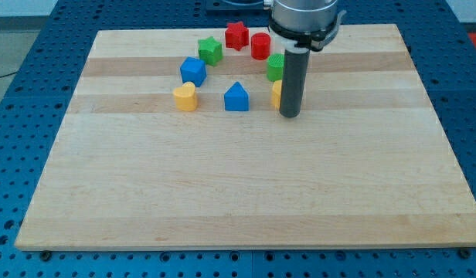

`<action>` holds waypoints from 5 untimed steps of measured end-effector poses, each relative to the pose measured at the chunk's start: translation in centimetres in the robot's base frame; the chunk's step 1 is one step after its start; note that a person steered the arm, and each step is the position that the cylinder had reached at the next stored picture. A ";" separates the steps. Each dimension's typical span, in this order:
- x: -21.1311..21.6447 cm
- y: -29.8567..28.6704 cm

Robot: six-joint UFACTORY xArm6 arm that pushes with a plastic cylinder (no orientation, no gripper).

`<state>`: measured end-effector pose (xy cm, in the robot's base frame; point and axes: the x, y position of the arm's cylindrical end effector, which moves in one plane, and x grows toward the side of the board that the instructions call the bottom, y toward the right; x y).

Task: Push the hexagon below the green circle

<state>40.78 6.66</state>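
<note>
My tip [290, 115] rests on the board right of centre near the view's top. A yellow block [276, 94], likely the hexagon, sits just left of the rod, touching or nearly touching it and partly hidden by it. The green circle [276, 66] sits directly above the yellow block, also partly hidden by the rod. The yellow block lies right below the green circle.
A red cylinder [260, 45] and a red star [236, 35] lie above. A green star [210, 51], a blue cube [192, 71], a yellow heart [185, 97] and a blue house-shaped block [236, 97] lie to the left. The wooden board [238, 185] spans the view.
</note>
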 end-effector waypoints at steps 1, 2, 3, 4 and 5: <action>1.0 0.5; 2.5 1.9; 3.5 7.3; -3.4 15.0; -14.4 17.7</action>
